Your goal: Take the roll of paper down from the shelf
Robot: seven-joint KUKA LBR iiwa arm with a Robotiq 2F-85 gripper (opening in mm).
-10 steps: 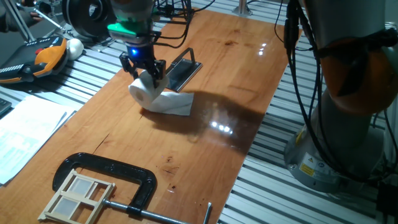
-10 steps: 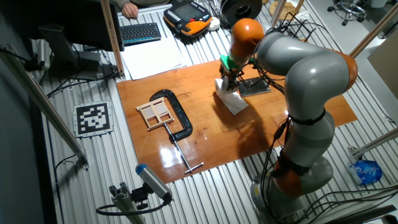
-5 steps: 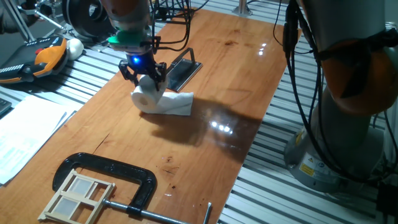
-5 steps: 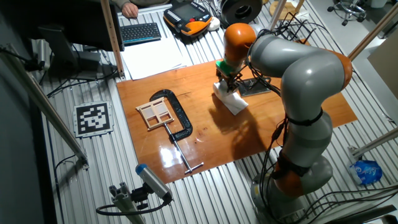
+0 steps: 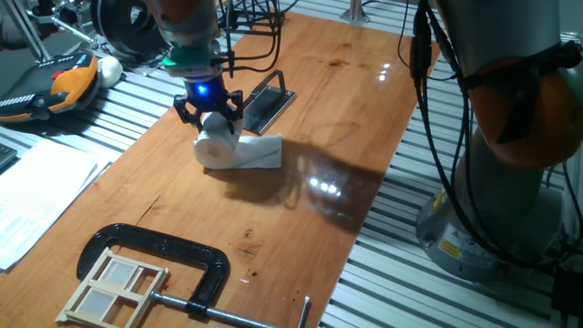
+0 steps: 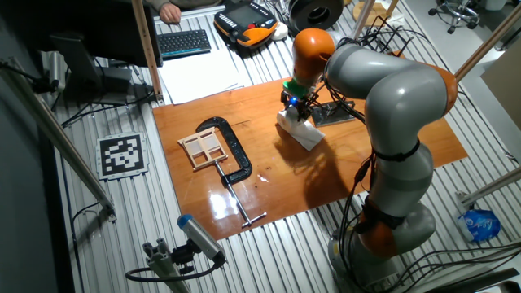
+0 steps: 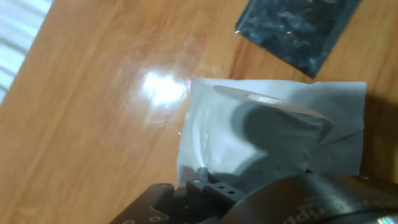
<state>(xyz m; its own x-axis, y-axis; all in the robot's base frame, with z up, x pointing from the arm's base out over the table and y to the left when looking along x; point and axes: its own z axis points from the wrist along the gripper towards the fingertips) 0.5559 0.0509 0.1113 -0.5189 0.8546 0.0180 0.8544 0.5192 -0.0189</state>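
White, soft and small: toilet-paper roll with a hollow middle (image 5: pixel 217 146), down low on the brown wooden bench (image 5: pixel 319 91). Not on the small dark flat shelf with shiny grey edges (image 5: pixel 264 102) any more, but just beside it, a little nearer the camera in one fixed view. Has slid a bit further from the shelf and a bit lower than a second ago. Looks to be resting on the wood now, with the loose white sheet (image 5: pixel 260 153) spread flat next to it.

Right over the roll: black two-finger pincer with a blue light (image 5: pixel 209 111), one finger on each side of the roll's top. Has come down along with the roll. Still squeezing, not yet let go.

So, most likely, nearly done: roll taken down, only letting go and lifting away left.

Counted up:
- one roll of paper, with one loose sheet
- one shelf, bare on top
- one pincer, on one big grey and orange robot arm (image 6: pixel 391 89)
- one big black C-clamp (image 5: pixel 173 251), near the front of the bench
- one little pale wooden frame (image 5: pixel 109 284), held in the clamp
- one small white ball (image 5: pixel 110 66), far off to the side
- some flat white printed sheets (image 5: pixel 36 196), hard to count
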